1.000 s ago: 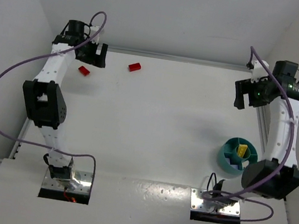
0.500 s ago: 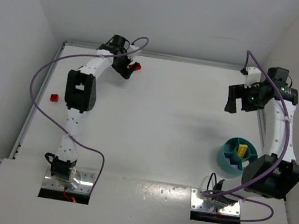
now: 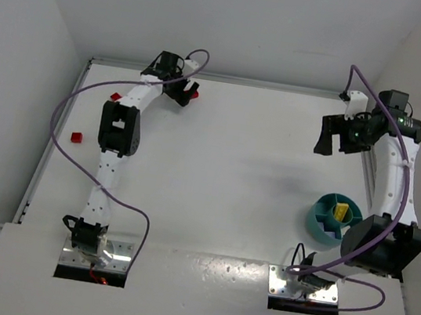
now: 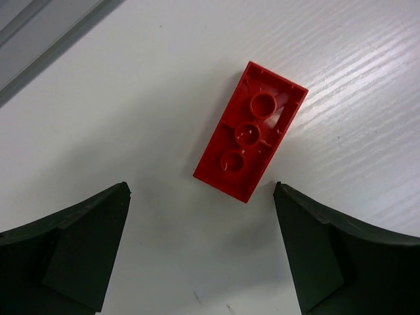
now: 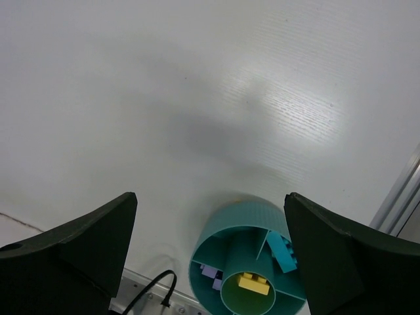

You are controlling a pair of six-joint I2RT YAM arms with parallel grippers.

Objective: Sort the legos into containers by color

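L arm reached to the far edge of the worktop (image 3: 232, 169). The left hand (image 3: 181, 91) (image 4: 201, 190) pointed down w/ fingers (image 4: 65, 256) spread wide & nothing pinched. A red lego (image 3: 194, 90) (image 4: 251, 131) lay flat on the worktop just ahead of the fingertips, nearer the right one, touching neither. It was upside down: hollow underside up, 3 round tubes showing, long axis skewed to the fingers' line. Top view showed only a sliver of it at the hand's R side.

2 more sat apart on the L side, both loose on the worktop: a second red lego (image 3: 115, 96) just beside the L arm, and a third red lego (image 3: 76, 137) closer to the L wall.

R arm was raised on the R side. The right hand (image 3: 336, 137) (image 5: 210, 197) was also spread & empty, over bare worktop. The teal dish (image 3: 313, 220) (image 5: 213, 246) stood near the R arm's base, well apart from the red legos.

R wrist view showed a yellow lego (image 3: 339, 212) (image 5: 253, 283) in the centre ring, a cyan lego (image 5: 281, 251) in a compartment to the ring's R, and pale legos (image 5: 210, 272) in a compartment to its L. Exact colour of those was hard to tell. The dish was partly cut off by the bottom edge of that view.
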